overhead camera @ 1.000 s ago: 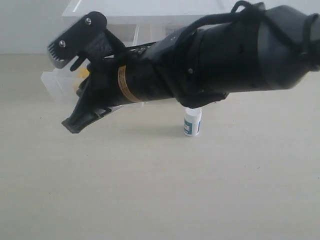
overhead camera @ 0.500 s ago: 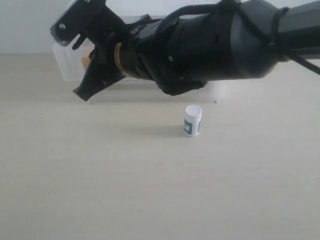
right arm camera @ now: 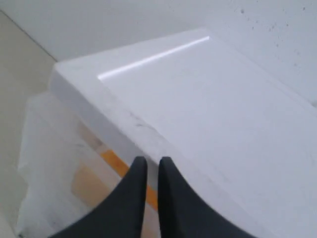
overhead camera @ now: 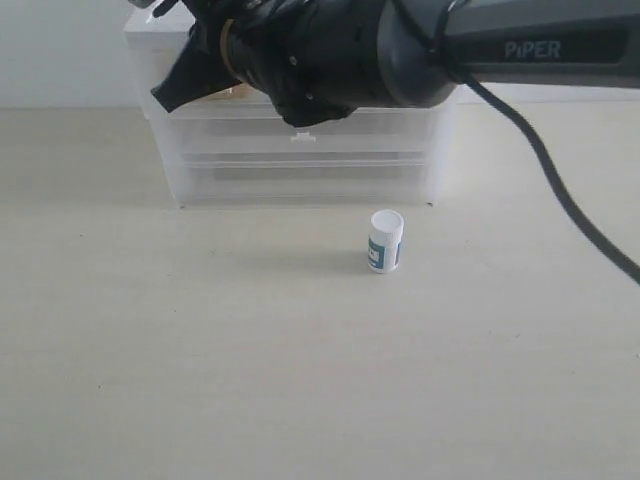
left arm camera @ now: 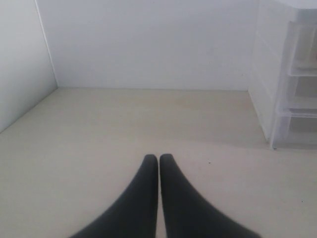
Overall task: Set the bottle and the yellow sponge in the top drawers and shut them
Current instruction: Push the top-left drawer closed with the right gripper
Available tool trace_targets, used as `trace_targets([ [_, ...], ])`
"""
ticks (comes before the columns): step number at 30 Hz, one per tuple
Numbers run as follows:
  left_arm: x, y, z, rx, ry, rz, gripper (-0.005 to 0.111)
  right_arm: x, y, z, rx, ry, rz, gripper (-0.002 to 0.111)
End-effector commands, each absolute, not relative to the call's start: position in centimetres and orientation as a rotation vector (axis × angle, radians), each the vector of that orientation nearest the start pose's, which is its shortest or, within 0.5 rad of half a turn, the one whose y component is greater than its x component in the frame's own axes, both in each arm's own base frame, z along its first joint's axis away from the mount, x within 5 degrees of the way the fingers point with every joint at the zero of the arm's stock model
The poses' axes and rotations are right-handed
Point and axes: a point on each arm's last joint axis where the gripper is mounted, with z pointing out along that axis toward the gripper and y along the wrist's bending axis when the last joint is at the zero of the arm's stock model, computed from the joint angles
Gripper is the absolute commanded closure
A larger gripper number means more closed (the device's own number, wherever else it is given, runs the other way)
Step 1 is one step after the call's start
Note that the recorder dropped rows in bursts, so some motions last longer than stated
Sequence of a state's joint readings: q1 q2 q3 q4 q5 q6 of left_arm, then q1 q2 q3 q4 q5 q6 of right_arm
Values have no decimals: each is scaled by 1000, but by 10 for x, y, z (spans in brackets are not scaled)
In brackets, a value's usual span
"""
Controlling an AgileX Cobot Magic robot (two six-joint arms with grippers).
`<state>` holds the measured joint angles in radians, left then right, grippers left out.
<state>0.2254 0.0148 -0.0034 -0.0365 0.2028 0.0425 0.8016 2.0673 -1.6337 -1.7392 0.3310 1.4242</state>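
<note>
The white bottle with its teal label stands upright on the table, in front of the cabinet and apart from both grippers. My right gripper reaches across to the cabinet's top left corner, its fingers nearly together and holding nothing. Just past its fingertips, the yellow sponge shows through the clear top left drawer. The arm hides the front of both top drawers in the exterior view. My left gripper is shut and empty, over the table beside the cabinet.
The cabinet's white top lies just beyond the right fingers. Two wider drawers sit below the top row, one with a white handle. In the left wrist view, walls bound the table and the cabinet's side stands close by.
My right arm rose and swung back toward the cabinet's top left. The top left drawer with the sponge, which stuck out before, is now most of the way in but still sticks out a little. The bottle stayed put.
</note>
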Motion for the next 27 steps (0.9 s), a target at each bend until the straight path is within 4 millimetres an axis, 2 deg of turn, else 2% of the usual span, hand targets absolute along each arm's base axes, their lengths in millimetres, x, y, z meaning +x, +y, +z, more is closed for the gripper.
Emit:
trace_targets([
  [1, 56, 12, 194, -191, 1695, 152, 103, 377, 324, 266, -682, 1699, 13, 99],
  [5, 56, 12, 194, -191, 1695, 152, 103, 363, 314, 289, -488, 1823, 91, 99],
  [7, 56, 12, 194, -191, 1695, 152, 103, 356, 307, 303, -515, 1838, 34, 99],
  [9, 56, 12, 194, -191, 1695, 152, 103, 345, 304, 311, -617, 1855, -1, 99],
  [11, 56, 12, 194, -191, 1695, 152, 103, 338, 307, 301, -754, 1899, 20, 99],
  [13, 56, 12, 194, -191, 1695, 152, 103, 336, 313, 282, -874, 1914, 18, 99],
  [15, 56, 12, 194, -191, 1695, 152, 103, 341, 317, 262, -919, 1924, -13, 99],
  [18, 56, 12, 194, -191, 1695, 152, 103, 349, 320, 248, -933, 1893, -62, 99],
  [23, 56, 12, 194, -191, 1695, 152, 103, 361, 322, 245, -829, 1788, -122, 99],
  [27, 56, 12, 194, -191, 1695, 152, 103, 364, 319, 249, -833, 1728, -205, 99],
])
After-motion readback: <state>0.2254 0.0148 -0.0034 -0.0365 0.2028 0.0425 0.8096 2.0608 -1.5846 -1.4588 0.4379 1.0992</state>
